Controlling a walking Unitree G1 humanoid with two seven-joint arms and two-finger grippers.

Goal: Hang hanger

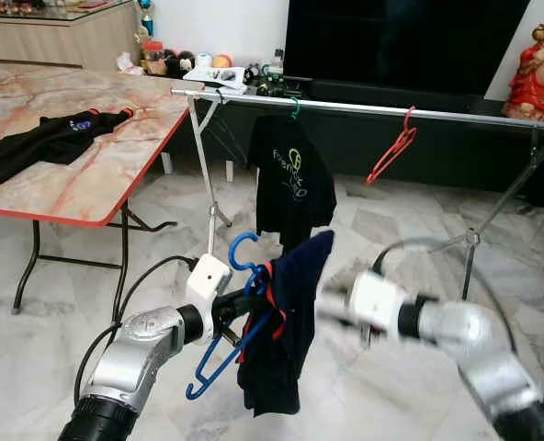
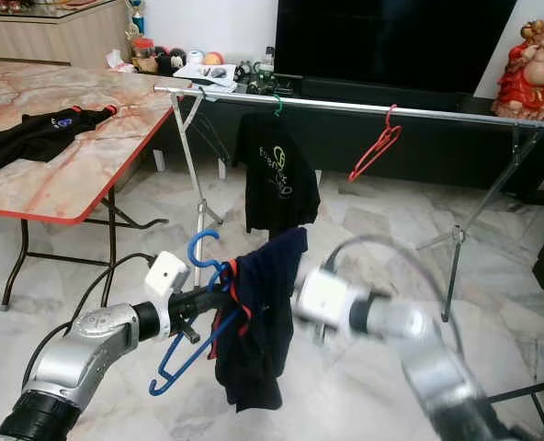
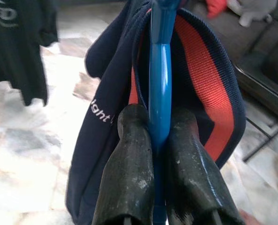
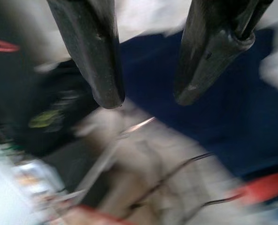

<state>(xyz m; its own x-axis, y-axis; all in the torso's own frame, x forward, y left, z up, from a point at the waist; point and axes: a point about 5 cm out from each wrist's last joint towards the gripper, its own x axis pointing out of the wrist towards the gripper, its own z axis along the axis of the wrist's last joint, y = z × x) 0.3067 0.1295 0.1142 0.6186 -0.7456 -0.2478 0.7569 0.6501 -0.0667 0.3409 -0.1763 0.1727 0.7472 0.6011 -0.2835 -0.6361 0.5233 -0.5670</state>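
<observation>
A blue hanger (image 1: 243, 250) carries a navy shirt (image 1: 286, 340) with a red collar band (image 3: 202, 79). My left gripper (image 3: 158, 126) is shut on the hanger's blue bar, holding it low in front of me (image 1: 244, 308). My right gripper (image 4: 148, 101) is open, its fingers apart with the navy cloth just beyond them. In the left eye view it is blurred, close to the shirt's right side (image 1: 325, 303). The metal clothes rail (image 1: 364, 108) runs across the room behind, well above and beyond the hanger.
On the rail hang a black T-shirt (image 1: 293, 179) on a green hanger and a bare red hanger (image 1: 393, 147). A marble-topped folding table (image 1: 88, 175) with a black garment (image 1: 42, 138) stands on the left. A TV cabinet (image 1: 401, 41) and a red statue (image 1: 537, 73) are behind.
</observation>
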